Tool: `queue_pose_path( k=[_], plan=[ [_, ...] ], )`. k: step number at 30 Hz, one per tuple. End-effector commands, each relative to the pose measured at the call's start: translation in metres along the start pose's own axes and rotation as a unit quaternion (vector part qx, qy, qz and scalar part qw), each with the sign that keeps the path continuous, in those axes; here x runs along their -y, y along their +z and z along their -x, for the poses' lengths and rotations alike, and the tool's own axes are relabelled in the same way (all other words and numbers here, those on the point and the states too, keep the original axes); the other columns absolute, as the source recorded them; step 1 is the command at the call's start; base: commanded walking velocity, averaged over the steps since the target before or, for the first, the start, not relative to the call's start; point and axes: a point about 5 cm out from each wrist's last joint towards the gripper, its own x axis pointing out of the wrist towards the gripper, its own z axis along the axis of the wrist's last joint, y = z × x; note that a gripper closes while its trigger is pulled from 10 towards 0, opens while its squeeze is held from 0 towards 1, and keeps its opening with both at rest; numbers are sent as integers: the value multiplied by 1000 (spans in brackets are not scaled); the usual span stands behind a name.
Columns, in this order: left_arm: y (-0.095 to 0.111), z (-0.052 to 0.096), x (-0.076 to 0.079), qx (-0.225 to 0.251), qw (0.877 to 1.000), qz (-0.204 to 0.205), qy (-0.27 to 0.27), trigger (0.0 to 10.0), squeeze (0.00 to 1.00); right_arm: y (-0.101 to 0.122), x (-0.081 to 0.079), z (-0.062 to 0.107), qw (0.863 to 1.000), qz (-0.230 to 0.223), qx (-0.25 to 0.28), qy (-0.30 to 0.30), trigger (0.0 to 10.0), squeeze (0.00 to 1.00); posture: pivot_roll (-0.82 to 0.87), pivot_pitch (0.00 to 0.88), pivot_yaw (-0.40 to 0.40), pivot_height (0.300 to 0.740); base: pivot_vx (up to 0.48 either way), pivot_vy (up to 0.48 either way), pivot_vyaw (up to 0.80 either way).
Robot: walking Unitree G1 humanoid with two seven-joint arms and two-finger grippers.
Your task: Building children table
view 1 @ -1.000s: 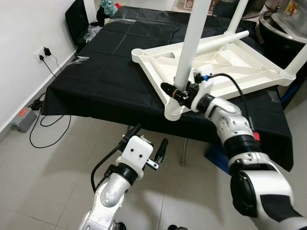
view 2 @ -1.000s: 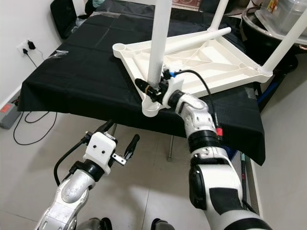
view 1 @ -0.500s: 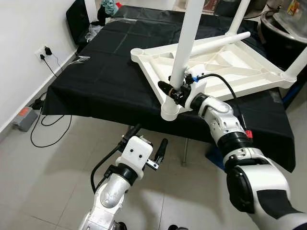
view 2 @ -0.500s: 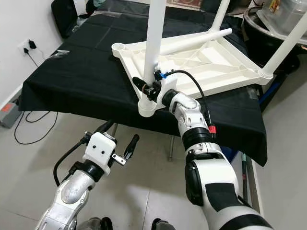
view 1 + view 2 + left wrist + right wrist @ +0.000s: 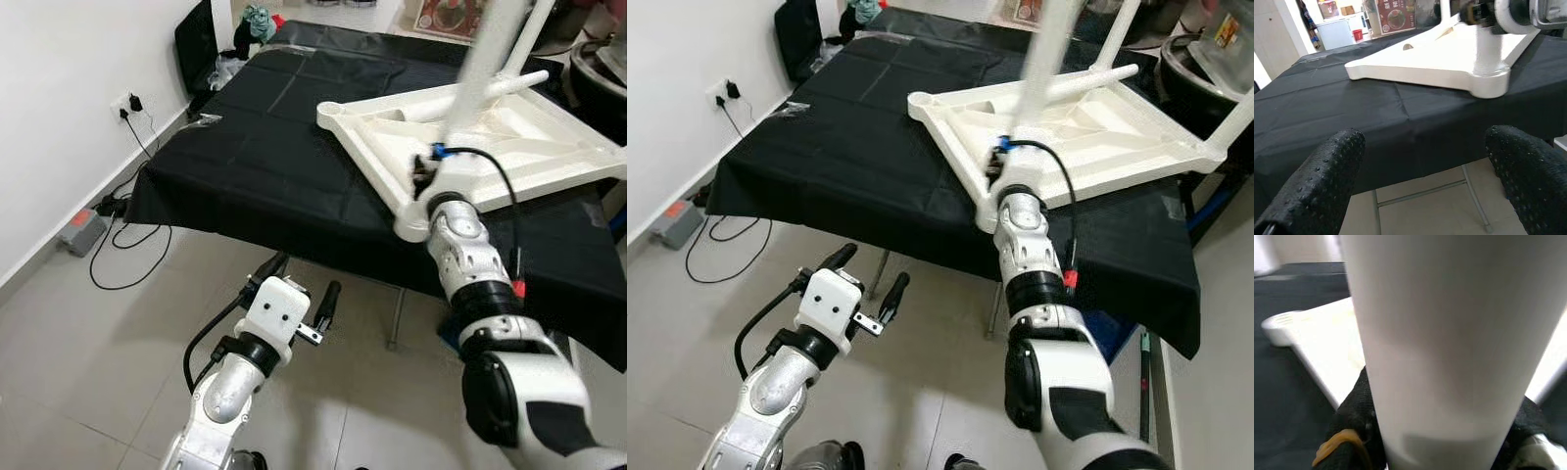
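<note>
Item: white children's tabletop [image 5: 519, 137], plastic, lying upside down with its ribbed underside up, on the right part of a bench [image 5: 265, 157] covered in black cloth. One corner socket overhangs the bench's near edge.

Item: white table leg [image 5: 480, 69], round tube, standing upright in that near corner socket [image 5: 416, 223]. Blurred in the head views. A second leg [image 5: 1112, 73] lies flat across the far side of the tabletop; further legs stand at the right and far corners, cut off by the frame.

Item: right claw [image 5: 421, 178], reaching forward over the bench's near edge, closed round the lower end of the upright leg just above the socket. The right wrist view shows the tube between its black fingers [image 5: 1354, 411], close against both.

Item: left claw [image 5: 299, 294], low and near, over the tiled floor [image 5: 88, 343] in front of the bench, idle. Spread wide, holding nothing; its fingers [image 5: 1317, 181] frame the bench edge in the left wrist view.

Also present: wall socket with cables on the left wall, dark bag at the far left of the bench.

Step in hand, as judged: seating the leg in the near corner socket. Whether it is fully home cannot be told. Next move likely calls for downward pressure along the tube's axis, keeping it vertical, while the overhanging tabletop is kept from tipping or sliding off the edge.
</note>
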Motion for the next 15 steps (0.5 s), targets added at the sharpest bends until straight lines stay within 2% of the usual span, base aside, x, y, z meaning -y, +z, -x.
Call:
queue_pose_path(
  k=[1,2,3,4,6,7,8,9,11,12,15],
  plan=[
    [-4,1,2,-12,1000,-5,-8,10000,0,-5,12,3,997,8,-12,-75,0,0,168,174,-63,740,0,0,0],
    [-4,1,2,-12,1000,-6,-8,10000,0,-2,2,6,996,-11,-19,-86,0,0,167,172,-65,740,0,0,0],
    [-4,1,2,-12,1000,-6,-8,10000,0,-2,2,6,996,-11,-19,-86,0,0,167,172,-65,740,0,0,0],
    [-4,1,2,-12,1000,-6,-8,10000,0,-1,-5,7,995,-24,-26,-88,0,0,167,172,-65,740,0,0,0],
    [-4,1,2,-12,1000,-6,-8,10000,0,-1,-5,7,995,-24,-26,-88,0,0,167,172,-65,740,0,0,0],
    [-5,1,2,-12,1000,-7,-8,10000,0,2,-13,8,994,-39,-32,-92,0,0,165,171,-65,740,0,0,0],
    [-5,1,2,-12,1000,-7,-8,10000,0,2,-13,8,994,-39,-32,-92,0,0,165,171,-65,740,0,0,0],
    [-5,0,2,-12,1000,-8,-8,10000,0,4,-19,8,994,-47,-36,-94,0,0,164,169,-64,740,0,0,0],
    [-5,0,2,-12,1000,-8,-8,10000,0,4,-19,8,994,-47,-36,-94,0,0,164,169,-64,740,0,0,0],
    [-5,1,3,-12,1000,-8,-8,10000,0,5,-26,10,994,-45,-37,-87,10000,0,169,158,-70,740,0,0,0],
    [-6,2,4,-14,1000,-6,-9,10000,0,4,-35,17,996,-31,-36,-75,10000,0,165,155,-70,740,0,0,0]
  ],
)
